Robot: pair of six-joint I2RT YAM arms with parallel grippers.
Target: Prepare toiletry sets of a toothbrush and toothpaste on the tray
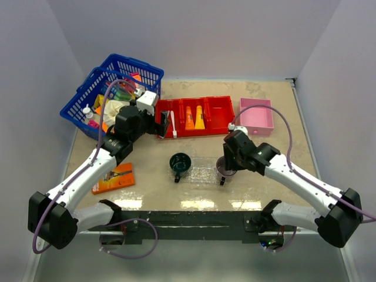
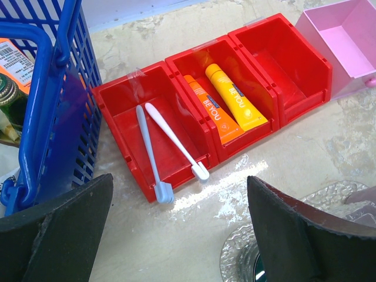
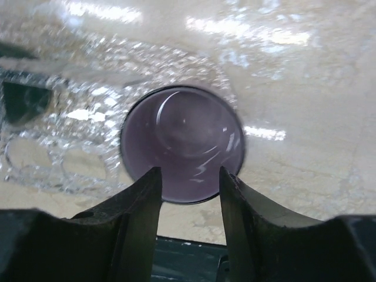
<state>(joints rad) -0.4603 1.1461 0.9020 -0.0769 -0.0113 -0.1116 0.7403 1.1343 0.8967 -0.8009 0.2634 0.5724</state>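
A white and a pale blue toothbrush lie side by side in the left compartment of the red bin [image 2: 282,64], their heads out past its near lip. The orange tube [image 2: 211,108] and yellow-orange tube [image 2: 235,97] fill the middle compartment.

Your left end effector [image 2: 179,191] hangs wide open just in front of the brushes, holding nothing, with the blue basket [image 2: 53,117] close on its left. The pink box [image 2: 346,41] sits right of the bin.

The clear tray [image 1: 202,174] lies on the desk [image 1: 264,117] between the arms. A purple cup [image 3: 182,138] occupies its right end and a dark green cup [image 1: 180,163] sits at its left edge.

Your right end effector [image 3: 188,179] sits at the purple cup's near rim, fingers parted, clamping nothing.

An orange razor pack [image 1: 114,178] lies near the left arm.
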